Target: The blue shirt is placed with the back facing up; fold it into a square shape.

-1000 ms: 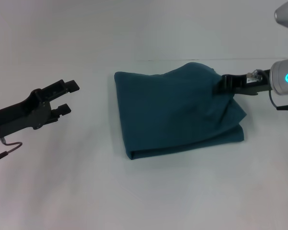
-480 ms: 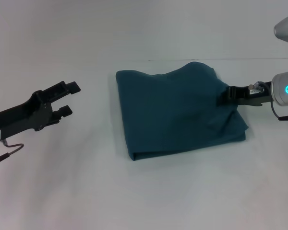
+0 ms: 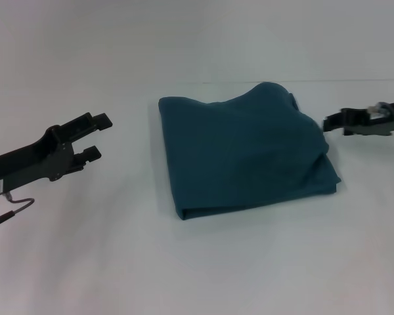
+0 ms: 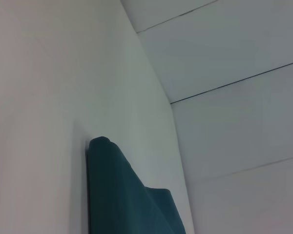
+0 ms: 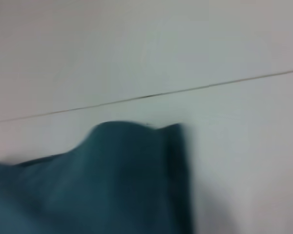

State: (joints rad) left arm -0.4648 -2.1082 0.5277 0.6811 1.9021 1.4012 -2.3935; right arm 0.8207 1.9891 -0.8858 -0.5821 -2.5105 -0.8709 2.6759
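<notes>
Now the right hand point(image 3: 326, 123) sits just off the blue shirt point(image 3: 243, 154), grip unreadable; left hand point(image 3: 97, 136) open, empty.

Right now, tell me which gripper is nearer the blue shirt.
Right. The right gripper hovers just off the blue shirt's right edge, not touching it; the left gripper, open, sits well clear of its left edge.

The blue shirt point(image 3: 244, 152) lies before me, folded into a rough square. Its far right corner humps up.
</notes>
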